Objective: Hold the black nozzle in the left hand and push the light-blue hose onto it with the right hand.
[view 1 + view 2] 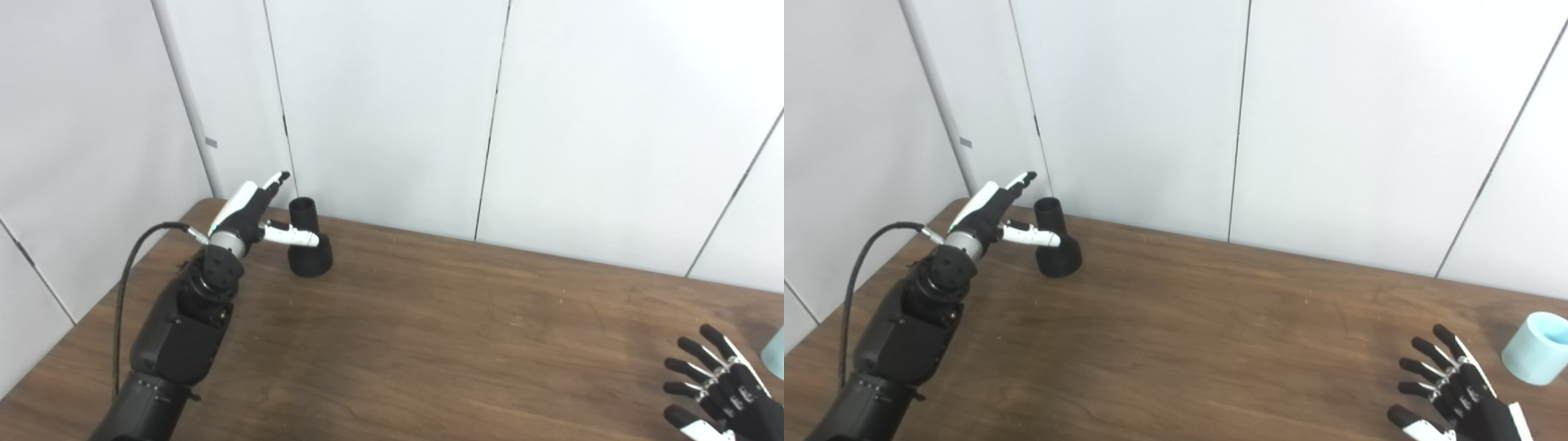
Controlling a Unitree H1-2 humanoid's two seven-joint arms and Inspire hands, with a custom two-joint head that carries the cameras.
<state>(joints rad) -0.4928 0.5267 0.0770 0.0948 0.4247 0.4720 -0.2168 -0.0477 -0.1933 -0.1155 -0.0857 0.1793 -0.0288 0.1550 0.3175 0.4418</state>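
- Black nozzle (pixel 1056 239) stands upright, narrow end up, just right of the open, empty left hand (pixel 995 215).
- Right hand (pixel 1454 392), spread and empty, lies near the light-blue hose (pixel 1536 348).

The light-blue hose (pixel 775 354) is cut off by the right edge in the left eye view, only a sliver showing. The right robot hand (pixel 1461 392) is cropped at the bottom edge, its wrist out of sight. The left robot hand (pixel 254 211) thumb crosses the black nozzle (pixel 308 245), hiding part of its neck; contact cannot be told.
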